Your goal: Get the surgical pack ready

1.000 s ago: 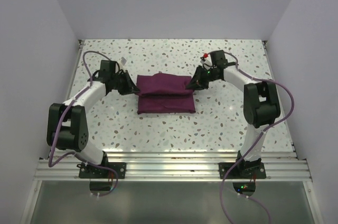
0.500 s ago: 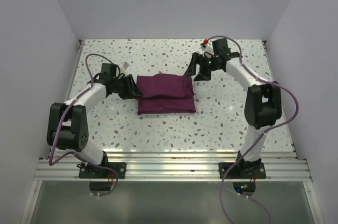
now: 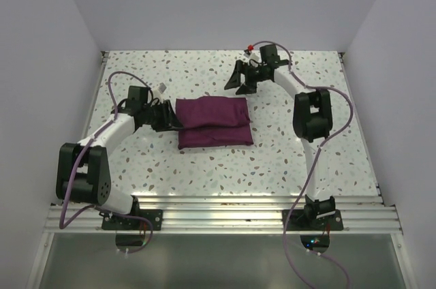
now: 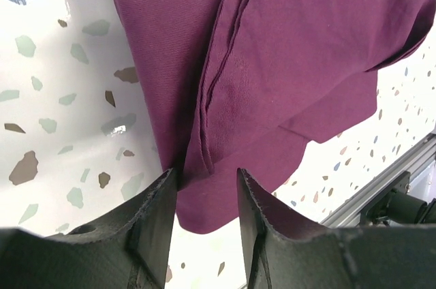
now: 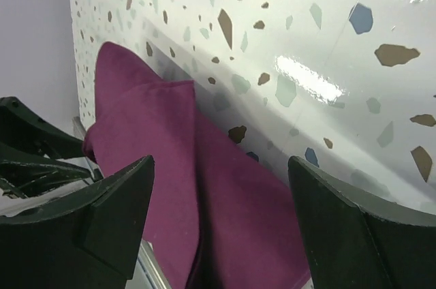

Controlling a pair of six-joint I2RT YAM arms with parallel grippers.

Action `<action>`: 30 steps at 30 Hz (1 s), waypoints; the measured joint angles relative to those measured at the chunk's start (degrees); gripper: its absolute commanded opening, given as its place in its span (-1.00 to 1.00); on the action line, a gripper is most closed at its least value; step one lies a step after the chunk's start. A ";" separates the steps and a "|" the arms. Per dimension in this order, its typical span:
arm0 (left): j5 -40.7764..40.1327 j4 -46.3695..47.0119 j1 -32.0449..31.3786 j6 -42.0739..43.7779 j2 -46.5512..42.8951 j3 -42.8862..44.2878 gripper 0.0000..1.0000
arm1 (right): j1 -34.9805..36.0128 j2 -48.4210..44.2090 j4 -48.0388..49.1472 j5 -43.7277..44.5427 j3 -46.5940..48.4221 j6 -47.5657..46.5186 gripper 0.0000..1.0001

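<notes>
The surgical pack (image 3: 212, 122) is a dark maroon cloth folded into a thick rectangle, lying flat in the middle of the table. My left gripper (image 3: 175, 118) sits low at its left edge, open. In the left wrist view the folded hem (image 4: 293, 64) lies just past the parted fingertips of that gripper (image 4: 204, 180), and nothing is pinched. My right gripper (image 3: 236, 82) hangs raised behind the cloth's far right corner, clear of it. In the right wrist view that gripper (image 5: 219, 166) is wide open, with the cloth (image 5: 150, 139) below.
The speckled terrazzo table (image 3: 293, 146) is walled in white on three sides. An aluminium rail (image 3: 218, 210) runs along the near edge by the arm bases and also shows in the left wrist view (image 4: 402, 187). Purple cables loop off both arms.
Both grippers have opened and let go of the cloth. The right arm has swung back and left, away from the right corner. The left gripper has stayed at the left edge.
</notes>
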 measured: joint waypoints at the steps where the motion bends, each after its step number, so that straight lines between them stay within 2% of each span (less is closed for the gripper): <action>1: 0.00 -0.17 0.00 0.09 -0.13 -0.17 -0.12 | 0.24 0.96 -0.02 -0.48 0.07 0.09 0.64; 7: 0.42 -0.37 0.00 0.11 -0.22 -0.33 -0.12 | 2.75 2.99 0.33 -3.61 0.07 0.72 0.60; 12: 1.09 -0.46 0.00 0.09 -0.22 -0.59 -0.11 | 4.90 3.15 3.21 -5.92 0.07 2.99 0.47; 22: 1.84 -0.44 0.00 0.07 -0.22 -0.61 -0.13 | 6.40 3.61 11.41 -10.93 0.09 12.70 -0.10; 28: 2.16 -0.44 0.00 0.07 -0.33 -0.63 -0.12 | 6.80 3.61 14.34 -12.57 0.04 15.72 -0.36; 30: 2.19 -0.44 0.00 0.07 -0.50 -0.68 -0.12 | 6.93 3.56 15.12 -12.94 -0.37 16.13 -0.37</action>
